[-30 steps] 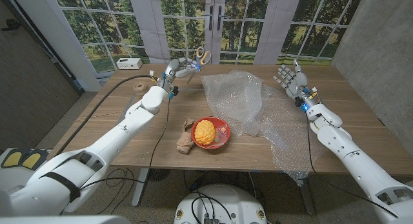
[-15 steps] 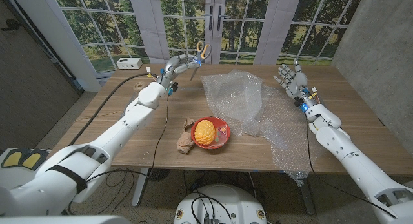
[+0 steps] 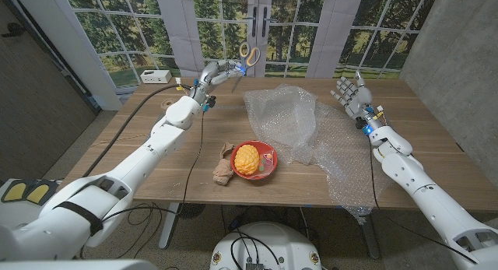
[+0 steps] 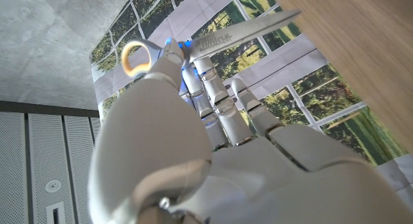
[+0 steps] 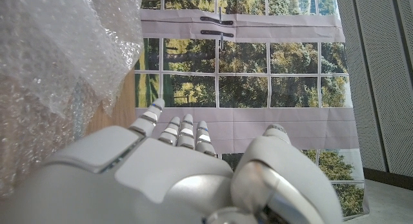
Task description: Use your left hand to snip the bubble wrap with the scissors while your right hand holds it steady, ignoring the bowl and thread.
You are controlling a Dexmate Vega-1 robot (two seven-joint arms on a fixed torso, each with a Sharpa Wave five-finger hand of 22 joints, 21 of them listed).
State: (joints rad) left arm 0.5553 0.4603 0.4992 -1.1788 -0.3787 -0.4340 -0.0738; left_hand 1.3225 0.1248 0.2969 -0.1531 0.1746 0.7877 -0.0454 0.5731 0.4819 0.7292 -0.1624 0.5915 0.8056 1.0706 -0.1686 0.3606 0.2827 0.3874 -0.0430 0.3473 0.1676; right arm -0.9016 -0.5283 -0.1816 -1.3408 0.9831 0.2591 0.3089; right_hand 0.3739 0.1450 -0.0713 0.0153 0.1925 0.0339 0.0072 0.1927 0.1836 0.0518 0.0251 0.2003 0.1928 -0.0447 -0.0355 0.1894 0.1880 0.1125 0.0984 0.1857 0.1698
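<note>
**Scissors held high at the far edge, wrap not yet pinned**

The bench [image 3: 156,157] is seen carrying the wrap [image 3: 299,130], a large crumpled clear sheet spread from the middle toward the right and hanging over the near edge. A red bowl [image 3: 267,156] with a yellow object in it is set just beside the wrap's near-left edge, and a spool of thread [image 3: 165,103] lies at the far left; both are to be left alone.

The left hand [image 3: 212,75] is raised at the far side of the bench, and the scissors [image 3: 240,61] are gripped in it, orange loops up, blades pointing out past the fingers in the left wrist view. Whether the blades are parted cannot be told. The wrap lies to the right of this hand and nearer the robot, well apart from the blades.

The right hand [image 3: 352,92] is held upright beside the wrap's far-right edge, fingers spread, with nothing held. It is the nearer hand to the sheet, yet contact cannot be confirmed.

The coming move is judged to turn on the scissors being carried rightward and down to the wrap's raised far-left edge, once the sheet is pinned.
</note>
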